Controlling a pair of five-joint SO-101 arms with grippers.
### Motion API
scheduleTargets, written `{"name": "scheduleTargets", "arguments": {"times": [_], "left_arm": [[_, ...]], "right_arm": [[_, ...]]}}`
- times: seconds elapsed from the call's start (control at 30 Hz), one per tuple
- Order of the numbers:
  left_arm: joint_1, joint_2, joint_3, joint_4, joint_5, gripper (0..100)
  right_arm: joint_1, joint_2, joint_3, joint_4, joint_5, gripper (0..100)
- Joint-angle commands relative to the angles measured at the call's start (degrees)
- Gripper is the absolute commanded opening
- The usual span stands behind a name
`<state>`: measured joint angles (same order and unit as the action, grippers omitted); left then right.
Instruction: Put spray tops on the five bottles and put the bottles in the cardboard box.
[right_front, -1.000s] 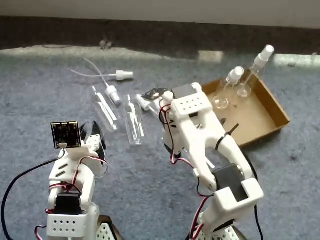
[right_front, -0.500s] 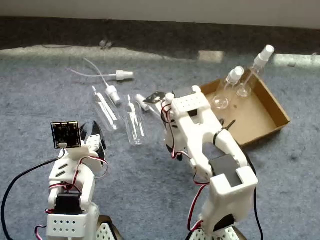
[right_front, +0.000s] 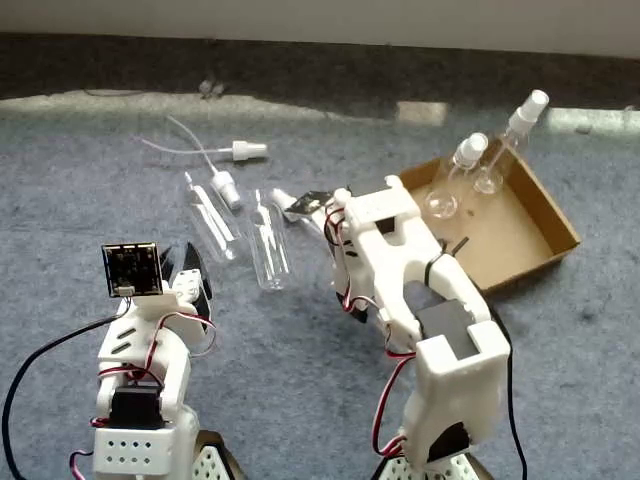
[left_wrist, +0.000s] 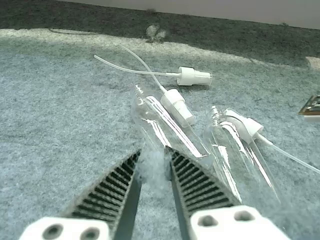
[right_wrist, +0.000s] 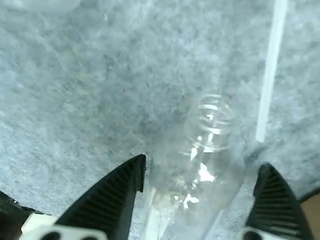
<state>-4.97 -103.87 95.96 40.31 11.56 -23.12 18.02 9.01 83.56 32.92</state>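
In the right wrist view a clear bottle (right_wrist: 205, 150) with a bare threaded neck lies on the carpet between the fingers of my open right gripper (right_wrist: 202, 162), and a thin white tube (right_wrist: 270, 75) runs beside it. In the high view that gripper (right_front: 305, 205) sits just right of two capless bottles (right_front: 213, 215) (right_front: 268, 245) lying flat. Loose spray tops (right_front: 245, 150) (right_front: 226, 186) lie by them. My left gripper (left_wrist: 152, 152) hangs just short of the nearer bottle (left_wrist: 165, 127), holding nothing, its fingers a narrow gap apart. Two capped bottles (right_front: 460, 170) (right_front: 510, 135) lean in the cardboard box (right_front: 510, 230).
Grey carpet covers the table. A third spray top (left_wrist: 245, 127) with a long tube lies against the second bottle (left_wrist: 240, 155). The right arm's body (right_front: 400, 260) spans the ground between the loose bottles and the box. A dark strip runs along the far edge.
The right arm has swung left and down, away from the box and toward the loose bottles. The left arm has stayed still.
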Motion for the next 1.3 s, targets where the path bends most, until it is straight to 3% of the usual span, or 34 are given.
{"name": "scheduleTargets", "arguments": {"times": [0.0,0.23,0.5,1.03,1.27], "left_arm": [[1.3,0.0,1.1,0.0,-0.5,2],[1.3,0.0,1.1,0.0,-0.5,2],[1.3,0.0,1.1,0.0,-0.5,2],[1.3,0.0,1.1,-0.1,-0.5,2],[1.3,0.0,1.1,0.1,-0.5,2]], "right_arm": [[0.7,-1.2,-0.2,-0.1,0.7,25.4],[0.8,-1.8,1.5,0.4,0.6,25.9],[1.6,-10.0,-0.3,5.5,0.5,15.4],[1.6,-45.4,6.4,5.1,0.4,14.9],[1.6,-64.0,18.1,-2.9,-9.8,14.9]]}}
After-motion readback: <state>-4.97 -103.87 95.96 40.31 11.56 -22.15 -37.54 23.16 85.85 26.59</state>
